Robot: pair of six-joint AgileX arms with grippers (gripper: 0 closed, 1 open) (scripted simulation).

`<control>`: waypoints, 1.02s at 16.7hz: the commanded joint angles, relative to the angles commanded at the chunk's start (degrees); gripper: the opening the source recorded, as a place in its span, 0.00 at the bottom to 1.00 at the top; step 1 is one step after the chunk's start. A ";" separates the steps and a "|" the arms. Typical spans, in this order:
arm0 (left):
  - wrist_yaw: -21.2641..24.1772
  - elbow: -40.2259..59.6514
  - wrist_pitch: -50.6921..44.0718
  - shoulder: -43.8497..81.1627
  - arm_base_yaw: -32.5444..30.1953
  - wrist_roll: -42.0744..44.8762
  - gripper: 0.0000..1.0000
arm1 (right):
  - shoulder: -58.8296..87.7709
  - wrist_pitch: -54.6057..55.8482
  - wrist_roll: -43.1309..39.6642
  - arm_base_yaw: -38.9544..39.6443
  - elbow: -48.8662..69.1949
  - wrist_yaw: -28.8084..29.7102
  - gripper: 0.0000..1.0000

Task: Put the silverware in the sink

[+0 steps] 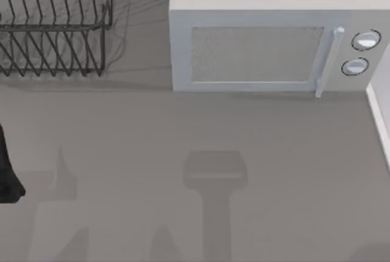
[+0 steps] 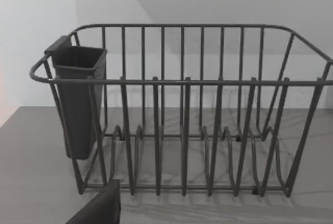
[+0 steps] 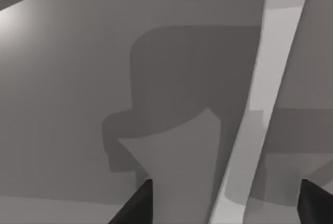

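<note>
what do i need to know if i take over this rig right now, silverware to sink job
Left claw: low in front of the dish rack, at the counter's left side.
Right claw: open, holding nothing, above the counter.
Things: a dark cutlery holder hangs on the rack's end; I cannot tell what is in it. The microwave stands beside the rack.
Done: nothing, by the look of it.
Left: likely the whole job: locate, grasp, carry over.
</note>
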 joint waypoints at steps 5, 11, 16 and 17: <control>0.00 0.00 0.00 0.00 0.00 0.00 1.00 | -5.56 -10.11 2.32 -0.01 4.95 1.00 0.00; 0.00 0.00 0.00 0.00 0.00 0.00 1.00 | -11.57 -28.03 2.01 -0.04 14.74 1.00 0.00; 0.00 0.00 0.00 0.00 0.00 0.00 1.00 | -13.78 -31.19 2.16 0.07 17.46 1.00 0.00; 0.00 0.00 0.00 0.00 0.00 0.00 1.00 | -13.56 -31.06 2.24 0.08 17.30 1.00 0.00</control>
